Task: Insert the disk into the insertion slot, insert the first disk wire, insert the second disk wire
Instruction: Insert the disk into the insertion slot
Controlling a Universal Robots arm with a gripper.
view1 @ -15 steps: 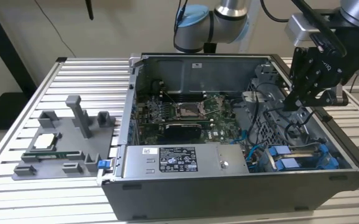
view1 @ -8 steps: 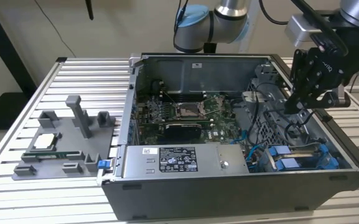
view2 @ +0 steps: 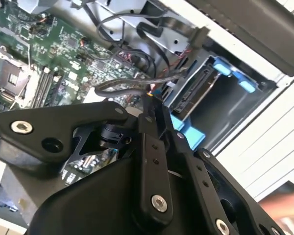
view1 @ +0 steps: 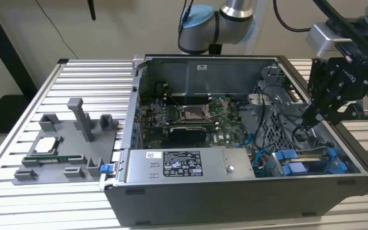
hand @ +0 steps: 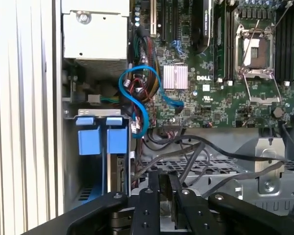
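Two fingers of the gripper clamp one grey wire near the one disk seated in the insertion slot.

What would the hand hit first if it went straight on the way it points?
Most likely the loose grey and black cables lying just ahead of the hand, draped over the perforated drive cage. Depth is unclear, so it might slip between them onto the cage metal.

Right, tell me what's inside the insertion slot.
The disk sits in the insertion slot, its connector edge and blue frame showing in the second wrist view. The rest of its body is covered by the slot's metal walls.
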